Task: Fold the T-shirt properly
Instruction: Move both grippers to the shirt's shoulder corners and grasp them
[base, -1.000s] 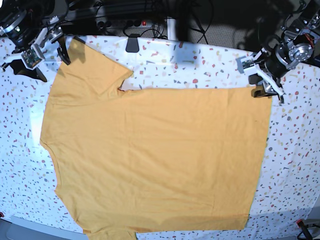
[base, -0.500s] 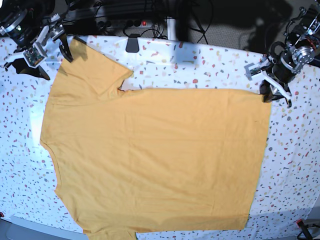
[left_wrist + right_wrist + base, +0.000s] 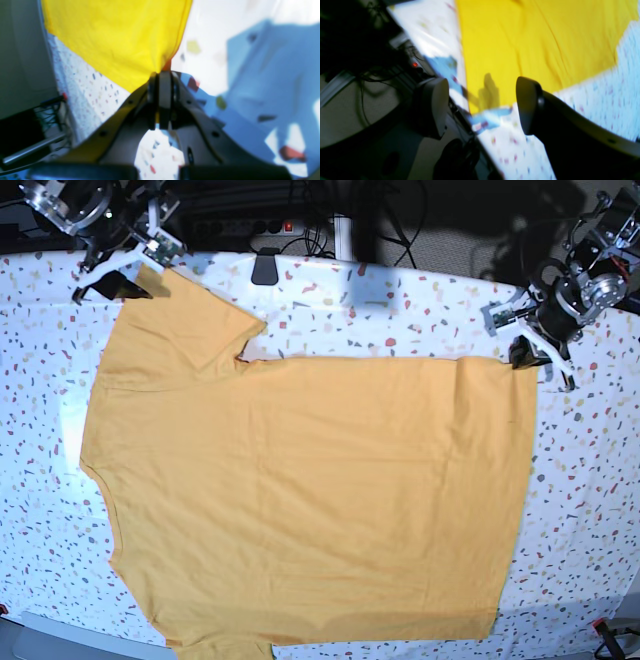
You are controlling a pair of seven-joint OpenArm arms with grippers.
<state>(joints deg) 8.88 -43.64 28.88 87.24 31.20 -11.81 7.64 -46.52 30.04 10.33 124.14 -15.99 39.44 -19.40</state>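
Mustard T-shirt (image 3: 300,490) lies flat on speckled table (image 3: 400,310). Left gripper (image 3: 160,82) pinched tight on shirt's hem corner; right gripper (image 3: 482,105) wide open, holding nothing, by sleeve edge.

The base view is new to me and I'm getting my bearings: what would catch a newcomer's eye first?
The mustard-yellow T-shirt dominates, spread flat over most of the speckled table. At the view's upper right, the left gripper is pinched shut on the shirt's corner, with slight wrinkles in the cloth beside it. At the upper left, the right gripper hangs open at the tip of the sleeve.
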